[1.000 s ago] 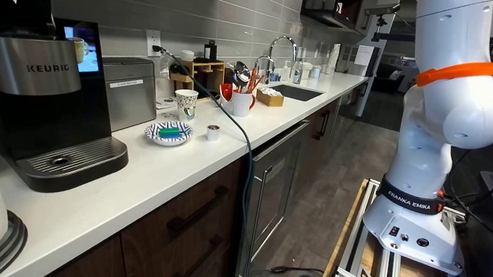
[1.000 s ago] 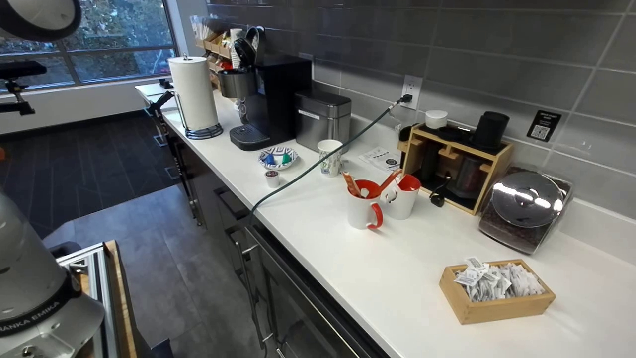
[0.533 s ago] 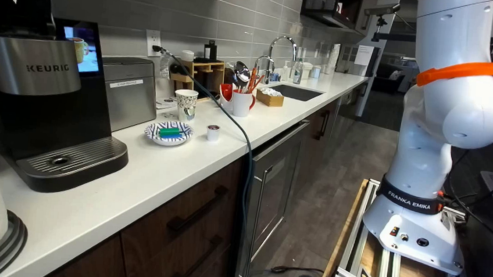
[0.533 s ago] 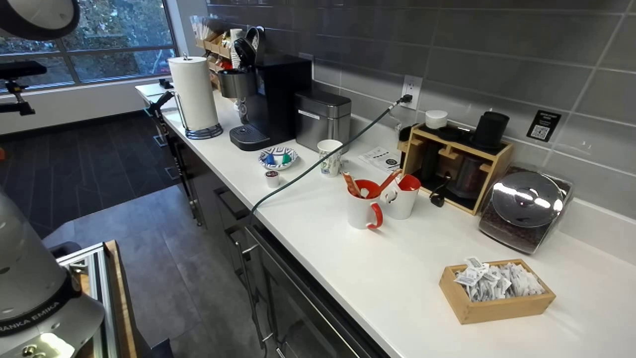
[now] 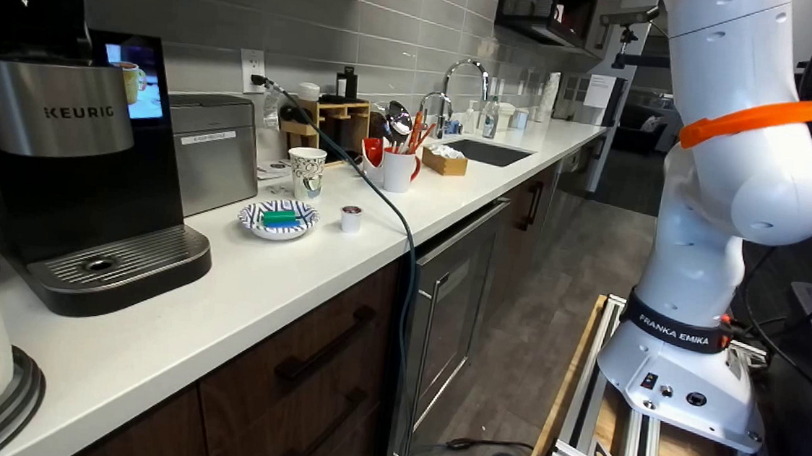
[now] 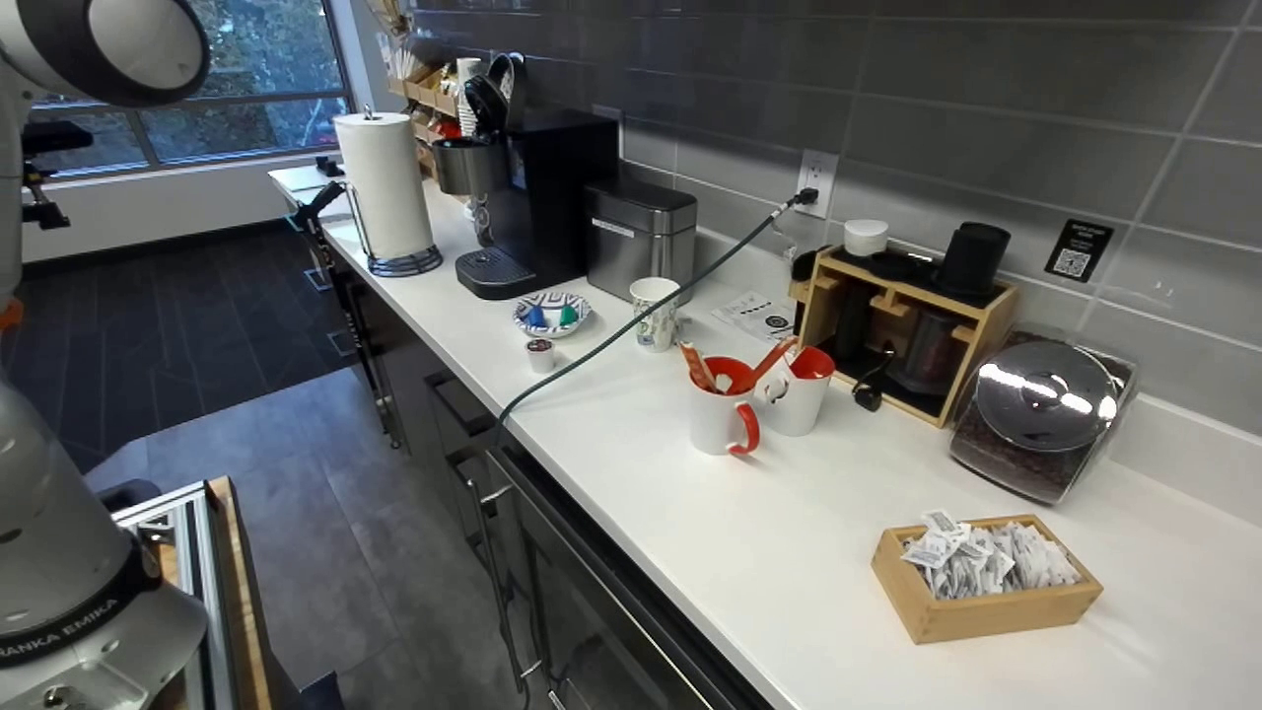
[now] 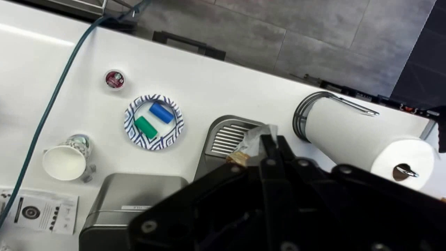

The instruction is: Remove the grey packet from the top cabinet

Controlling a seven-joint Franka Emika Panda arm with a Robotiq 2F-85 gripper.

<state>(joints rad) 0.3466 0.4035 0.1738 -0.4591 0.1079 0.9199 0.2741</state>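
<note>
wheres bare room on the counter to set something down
Bare counter lies between the red-handled mug and wooden box, and along its front edge from the plate to the paper towel roll, in front of the drip tray. It is crowded around the plate, pod, paper cup and cable.

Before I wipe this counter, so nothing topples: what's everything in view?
packet: one, greyish and golden, in gripper
coffee maker: one, black and silver, by bin
bin: one, grey, by coffee maker
towel roll: one, white, by coffee maker
plate: one, white and blue, on counter
pieces: two, blue and green, on plate
pod: one, white, by plate
cup: one, white, near bin
leaflet: one, white, near cup
cord: one, teal, across counter
mugs: two, white and red, near rack
rack: one, tan, on counter
jar: one, dark, by rack
sachets: many, white, in tan box
faucets: two, silver, by sink
small items: several, mixed colours, around sink
arm: one, white, beside counter
gripper: one, black, holding packet
</note>
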